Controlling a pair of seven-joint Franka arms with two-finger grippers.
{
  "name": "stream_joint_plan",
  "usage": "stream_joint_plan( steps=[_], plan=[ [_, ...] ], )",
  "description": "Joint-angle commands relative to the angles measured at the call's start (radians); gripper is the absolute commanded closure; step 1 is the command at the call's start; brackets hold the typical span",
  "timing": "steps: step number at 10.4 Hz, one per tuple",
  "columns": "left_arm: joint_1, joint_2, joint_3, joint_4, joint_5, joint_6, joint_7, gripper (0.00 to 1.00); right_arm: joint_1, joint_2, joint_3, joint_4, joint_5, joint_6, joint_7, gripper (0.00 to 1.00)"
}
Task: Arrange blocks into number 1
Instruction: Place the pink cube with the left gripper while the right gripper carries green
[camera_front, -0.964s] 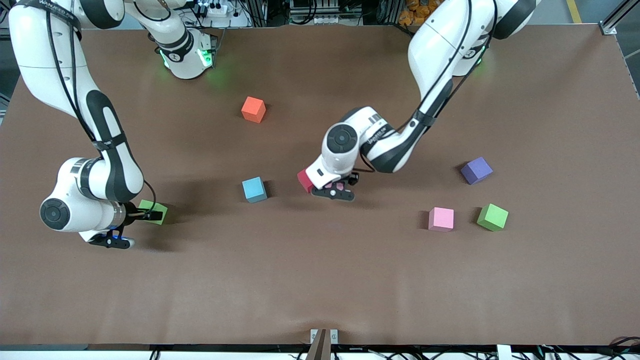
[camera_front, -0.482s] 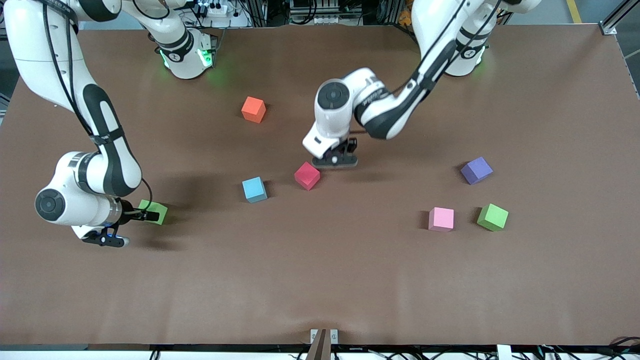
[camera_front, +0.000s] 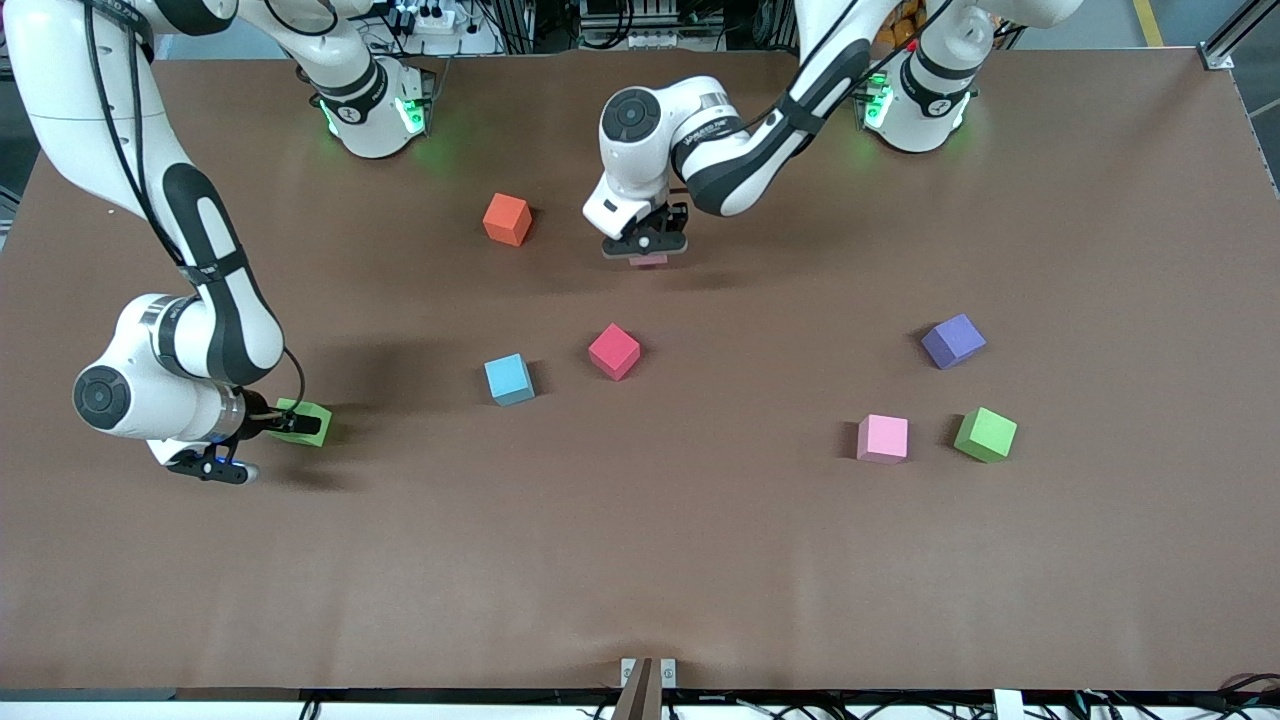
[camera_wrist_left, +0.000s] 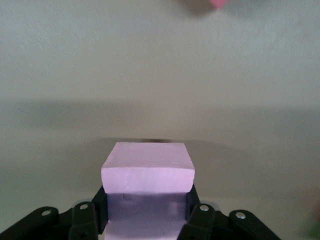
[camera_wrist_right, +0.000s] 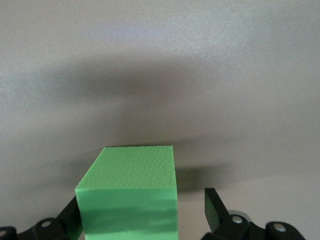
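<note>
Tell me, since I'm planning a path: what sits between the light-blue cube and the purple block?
In the front view, only the red block lies between the light-blue cube and the purple block, close beside the blue one; the remainder is bare table.

blocks (camera_front: 614, 351) well apart on table (camera_front: 640, 560)

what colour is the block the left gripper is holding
Light pink. The block shows best in the left wrist view, clamped in the left gripper.
</note>
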Motion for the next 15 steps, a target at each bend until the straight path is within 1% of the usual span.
stream_joint_plan(
  steps=[1,2,3,4,6,8,11,12,13,15],
  plan=[
    [-0.017,-0.025,-0.012,-0.093,0.033,0.087,-0.017,1.00,-0.020,-0.023,0.013,-0.036,0.056,0.007,-0.010,0.91],
    [-0.020,-0.029,-0.035,-0.106,0.037,0.090,-0.018,1.00,-0.029,-0.023,0.011,-0.036,0.105,0.002,-0.062,1.00],
    [-0.022,-0.030,-0.044,-0.108,0.039,0.092,-0.021,1.00,-0.038,-0.023,0.011,-0.036,0.122,-0.010,-0.119,1.00],
    [-0.022,-0.030,-0.061,-0.108,0.039,0.094,-0.035,1.00,-0.042,-0.028,0.011,-0.034,0.121,-0.013,-0.133,1.00],
    [-0.041,-0.020,-0.064,-0.110,0.039,0.116,-0.046,1.00,-0.022,-0.051,0.011,-0.034,0.121,-0.051,-0.138,1.00],
    [-0.045,-0.013,-0.066,-0.113,0.039,0.124,-0.066,1.00,0.035,-0.080,0.011,-0.036,0.119,-0.076,-0.148,1.00],
    [-0.046,0.010,-0.066,-0.110,0.039,0.141,-0.167,1.00,0.110,-0.123,0.010,-0.046,0.119,-0.076,-0.136,1.00],
    [-0.048,0.010,-0.066,-0.106,0.042,0.143,-0.167,0.47,0.132,-0.130,0.010,-0.046,0.119,-0.076,-0.130,1.00],
    [-0.048,0.003,-0.066,-0.102,0.048,0.143,-0.176,0.00,0.153,-0.140,0.010,-0.046,0.119,-0.077,-0.104,1.00],
    [-0.043,-0.017,-0.066,-0.093,0.054,0.141,-0.170,0.00,0.236,-0.137,0.010,-0.046,0.119,-0.053,-0.002,1.00]
  ],
)
